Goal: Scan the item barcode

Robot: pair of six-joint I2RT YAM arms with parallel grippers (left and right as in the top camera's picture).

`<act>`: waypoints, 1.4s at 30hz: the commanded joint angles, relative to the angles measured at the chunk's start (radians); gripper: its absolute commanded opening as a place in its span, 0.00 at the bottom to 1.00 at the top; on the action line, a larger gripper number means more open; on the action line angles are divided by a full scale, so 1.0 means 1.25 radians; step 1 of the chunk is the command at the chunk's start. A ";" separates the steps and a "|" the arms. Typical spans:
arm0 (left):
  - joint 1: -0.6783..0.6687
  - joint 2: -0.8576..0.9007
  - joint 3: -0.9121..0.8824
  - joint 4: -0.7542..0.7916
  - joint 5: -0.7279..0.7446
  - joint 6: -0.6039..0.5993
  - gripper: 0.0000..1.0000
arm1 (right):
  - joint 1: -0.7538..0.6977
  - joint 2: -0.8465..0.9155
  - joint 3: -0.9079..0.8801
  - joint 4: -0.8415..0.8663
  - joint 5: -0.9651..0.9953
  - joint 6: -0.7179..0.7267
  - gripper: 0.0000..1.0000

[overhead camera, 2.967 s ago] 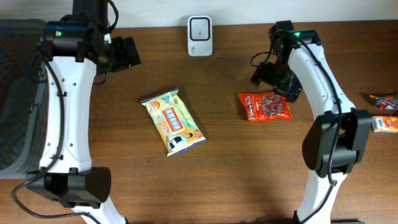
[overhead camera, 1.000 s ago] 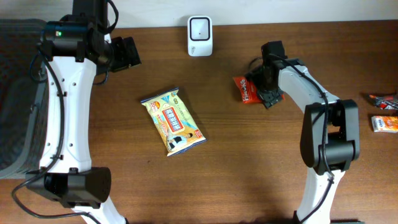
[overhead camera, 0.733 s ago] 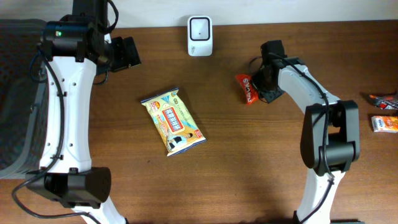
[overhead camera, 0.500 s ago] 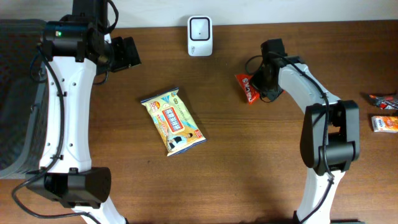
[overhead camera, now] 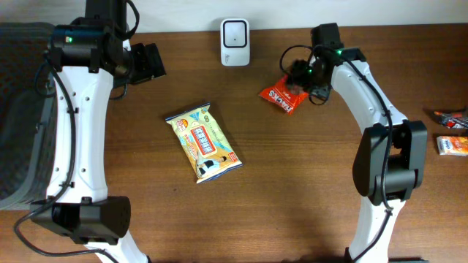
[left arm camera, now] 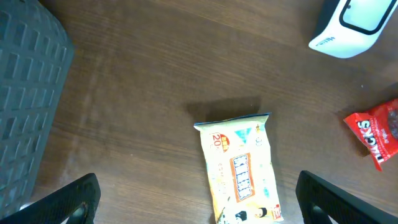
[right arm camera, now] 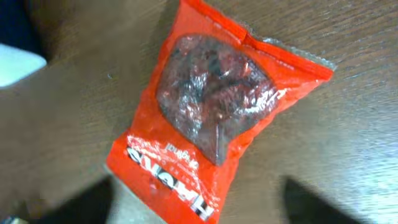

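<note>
Dark wooden desk (overhead camera: pixel 292 190), with a pale wall behind and a grey bin (overhead camera: pixel 18 109) at its left edge. The red pouch (overhead camera: pixel 281 96) lies flat near the scanner (overhead camera: pixel 235 33), just under the right tool (overhead camera: pixel 300 73), whose fingers stand apart, clamping nothing. The left tool (overhead camera: pixel 150 62) is spread wide too.

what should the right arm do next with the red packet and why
Probably lower the open right end effector and grip the red packet: it lies loose on the table near the scanner, front up, no barcode showing.
</note>
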 commanded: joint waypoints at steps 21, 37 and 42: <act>0.000 0.001 -0.002 0.001 -0.009 -0.008 0.99 | 0.075 0.160 -0.009 0.063 0.146 0.178 0.04; 0.000 0.001 -0.002 0.001 -0.009 -0.008 0.99 | 0.082 0.103 0.157 0.315 -0.297 -0.081 0.04; 0.000 0.001 -0.002 0.001 -0.009 -0.008 0.99 | 0.131 0.105 0.156 0.446 -0.255 -0.078 0.04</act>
